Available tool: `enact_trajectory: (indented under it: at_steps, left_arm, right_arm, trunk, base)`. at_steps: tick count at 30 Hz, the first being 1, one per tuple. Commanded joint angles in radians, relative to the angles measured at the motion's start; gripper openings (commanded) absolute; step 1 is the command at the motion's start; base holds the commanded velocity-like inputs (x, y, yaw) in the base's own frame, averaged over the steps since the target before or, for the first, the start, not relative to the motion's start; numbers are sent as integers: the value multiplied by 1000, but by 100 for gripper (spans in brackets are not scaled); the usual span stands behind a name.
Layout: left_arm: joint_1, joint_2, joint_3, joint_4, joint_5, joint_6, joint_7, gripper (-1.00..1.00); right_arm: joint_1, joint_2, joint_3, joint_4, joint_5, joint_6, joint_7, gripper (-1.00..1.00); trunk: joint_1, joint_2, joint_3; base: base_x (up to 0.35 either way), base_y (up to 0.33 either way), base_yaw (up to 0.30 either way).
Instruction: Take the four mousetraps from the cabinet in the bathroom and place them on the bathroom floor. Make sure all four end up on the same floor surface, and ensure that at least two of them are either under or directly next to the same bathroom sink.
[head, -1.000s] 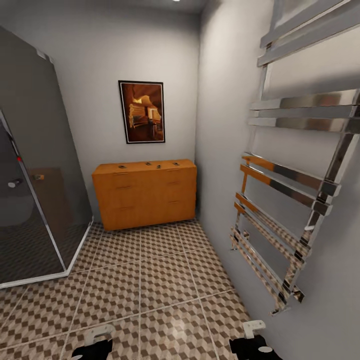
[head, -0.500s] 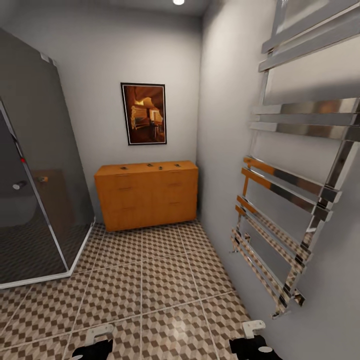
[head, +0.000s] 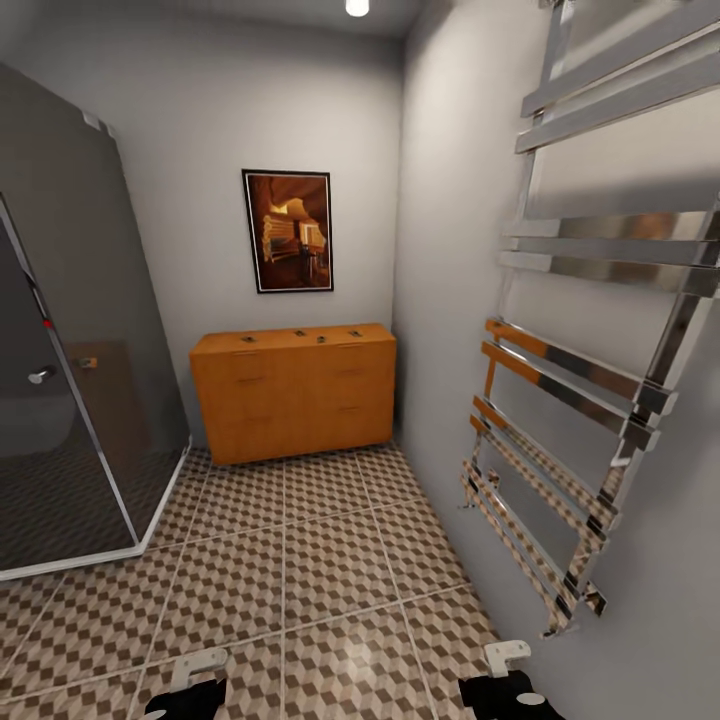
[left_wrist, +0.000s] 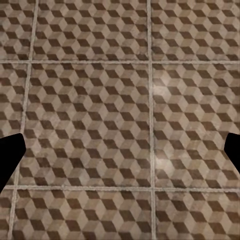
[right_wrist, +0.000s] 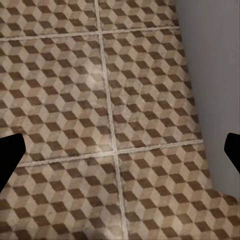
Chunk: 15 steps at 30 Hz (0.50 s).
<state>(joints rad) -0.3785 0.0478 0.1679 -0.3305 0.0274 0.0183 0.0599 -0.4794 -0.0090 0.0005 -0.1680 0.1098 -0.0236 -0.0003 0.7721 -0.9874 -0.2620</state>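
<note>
The orange-brown cabinet (head: 292, 395) stands against the far wall, across the bathroom floor (head: 330, 560) of cube-pattern tiles. Several mousetraps lie on its top as tiny dark specks, among them one at the left (head: 248, 339), one near the middle (head: 298, 332) and one at the right (head: 354, 332). My left gripper (head: 185, 692) and right gripper (head: 505, 685) hang low at the view's bottom edge, far from the cabinet. In the wrist views the left gripper (left_wrist: 120, 152) and right gripper (right_wrist: 120, 150) are open over bare tiles, with nothing between the fingers. The bathroom sink is out of view.
A dark glass shower enclosure (head: 70, 380) takes up the left side. A chrome towel rail (head: 580, 400) juts from the right wall, close to my right arm. A framed picture (head: 288, 230) hangs above the cabinet. Open tiled floor runs between me and the cabinet.
The whole head view has shifted slightly, so the camera moved a little. The cabinet, the mousetraps and both grippers keep their places.
</note>
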Motion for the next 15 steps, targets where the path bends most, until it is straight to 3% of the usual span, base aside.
enact_trajectory:
  at_steps: [1, 15]
  left_arm:
    - [0, 0, 1, -1, 3, 2, 1, 100]
    - [0, 0, 1, -1, 3, 3, 2, 100]
  right_arm:
    - [-1, 0, -1, 1, 10, -2, 0, 100]
    - [-1, 0, -1, 1, 10, -2, 0, 100]
  trunk:
    - [-4, 6, 2]
    - [-58, 104, 46]
  base:
    - [0, 0, 0]
    - [0, 0, 3]
